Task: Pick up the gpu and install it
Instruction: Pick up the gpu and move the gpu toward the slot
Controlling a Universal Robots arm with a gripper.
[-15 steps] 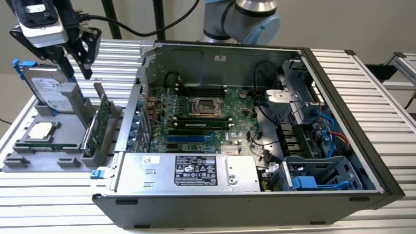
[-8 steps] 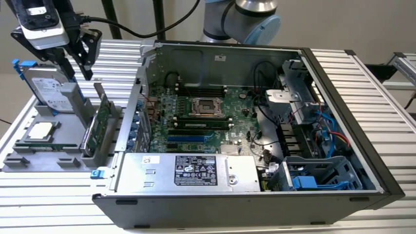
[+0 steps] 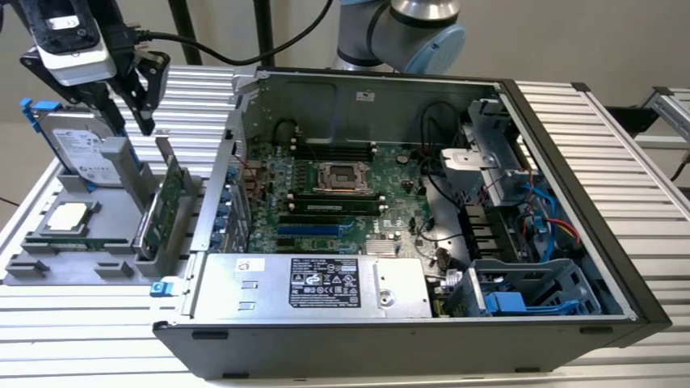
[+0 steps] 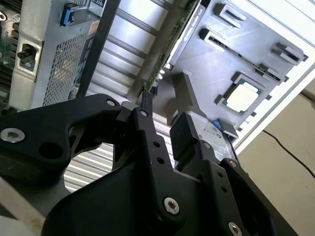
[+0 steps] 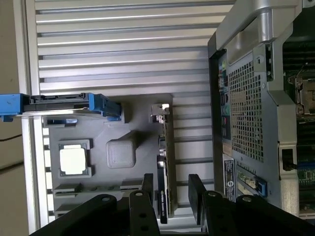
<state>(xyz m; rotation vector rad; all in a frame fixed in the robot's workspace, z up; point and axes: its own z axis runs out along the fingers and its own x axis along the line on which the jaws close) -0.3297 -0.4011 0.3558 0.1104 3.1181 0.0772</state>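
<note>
The gpu (image 3: 167, 202) stands on edge in a slot of the grey parts holder (image 3: 65, 263), beside the open computer case (image 3: 431, 202). It is a thin green card with a silver bracket at one end. In the first wrist view I see the gpu (image 5: 165, 167) edge-on, bracket end away from me. My gripper (image 3: 129, 121) hangs open above the holder, higher than the card and not touching it. In the first wrist view my gripper (image 5: 172, 194) has one finger on each side of the card's line. The second wrist view shows my gripper (image 4: 165, 115) open above the gpu (image 4: 162, 59).
A silver hard drive (image 3: 86, 149) with blue rails stands in the holder at the exterior view's left of the gpu. A processor chip (image 3: 67, 217) lies flat in the holder. Inside the case are the motherboard (image 3: 323, 202) and power supply (image 3: 313, 283). The case wall (image 3: 221, 186) rises close beside the gpu.
</note>
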